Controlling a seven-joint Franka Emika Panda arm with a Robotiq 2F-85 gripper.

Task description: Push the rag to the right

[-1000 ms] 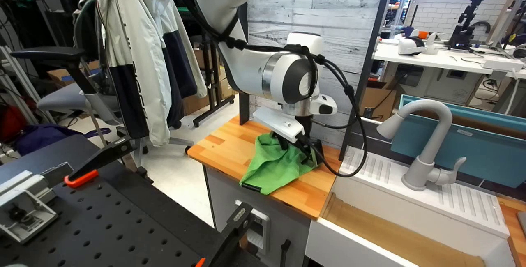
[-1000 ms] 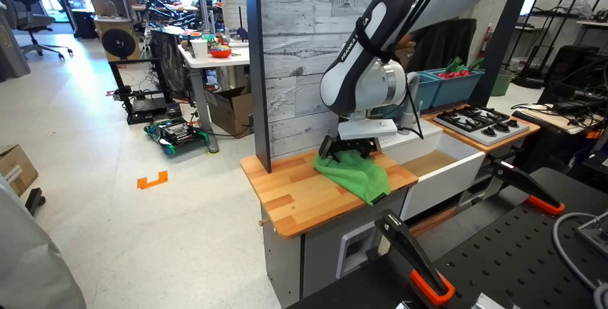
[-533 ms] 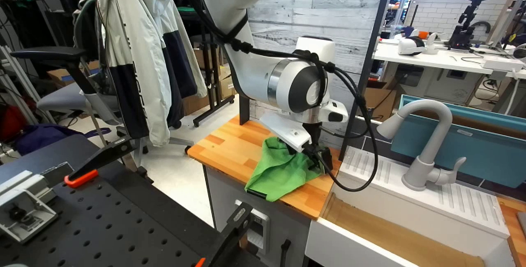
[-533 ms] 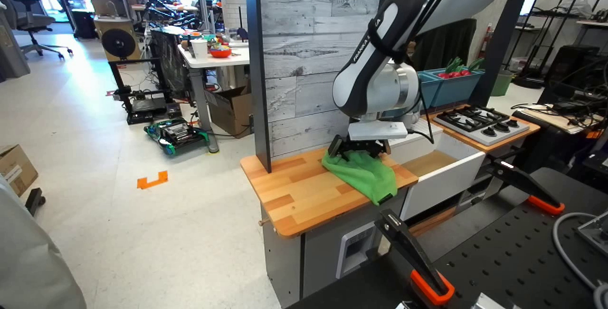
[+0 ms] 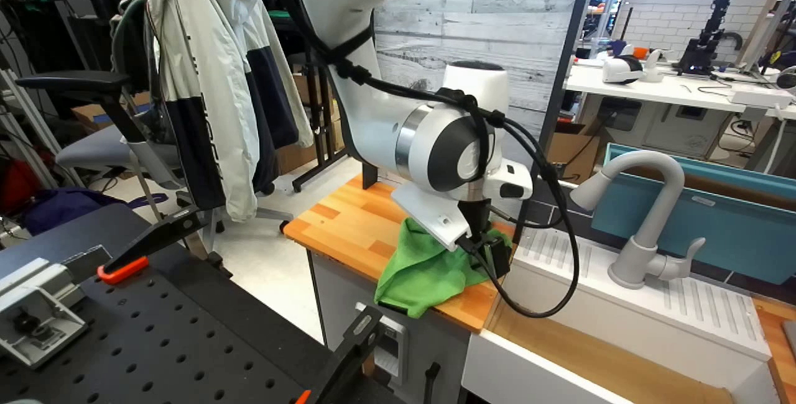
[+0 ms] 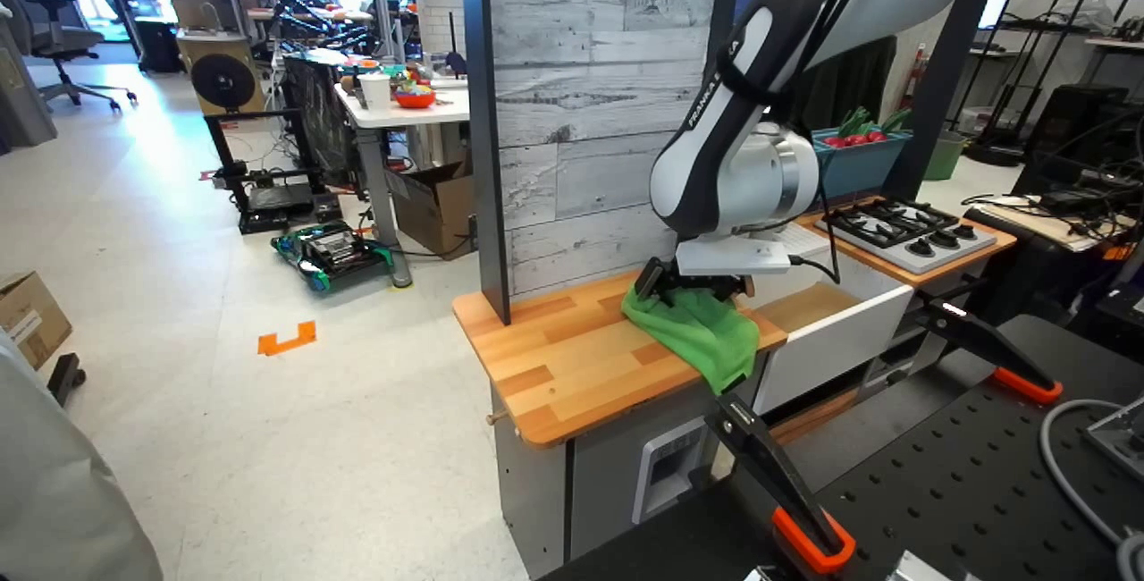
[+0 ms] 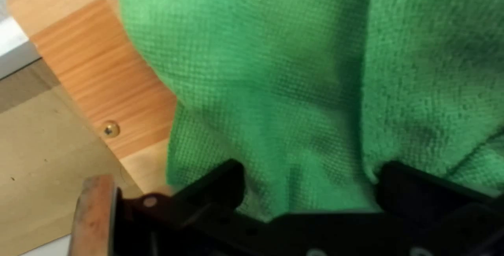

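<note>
The green rag [image 5: 420,276] lies crumpled on the wooden countertop [image 5: 342,214], near the end beside the sink. One corner with a black tag hangs over the front edge. The rag also shows in an exterior view [image 6: 706,335] and fills most of the wrist view [image 7: 252,63]. My gripper [image 7: 311,177] is down on the rag with its two black fingers wide apart. Rag cloth lies between and under the fingertips, and a fold touches one finger. In an exterior view the gripper [image 6: 695,293] sits on the rag's back part. The fingertips are partly hidden in both exterior views.
The white sink [image 5: 553,342] with a grey faucet [image 5: 647,217] adjoins the countertop on the rag's side. A grey wood-look panel [image 6: 581,116] stands behind the countertop. A toy stove [image 6: 907,232] lies past the sink. Black clamps [image 6: 778,474] stand in front.
My gripper and the rag have moved together to the right, toward the sink, in both exterior views. The rag's tagged corner now hangs lower over the front edge. The fingers stay apart.
</note>
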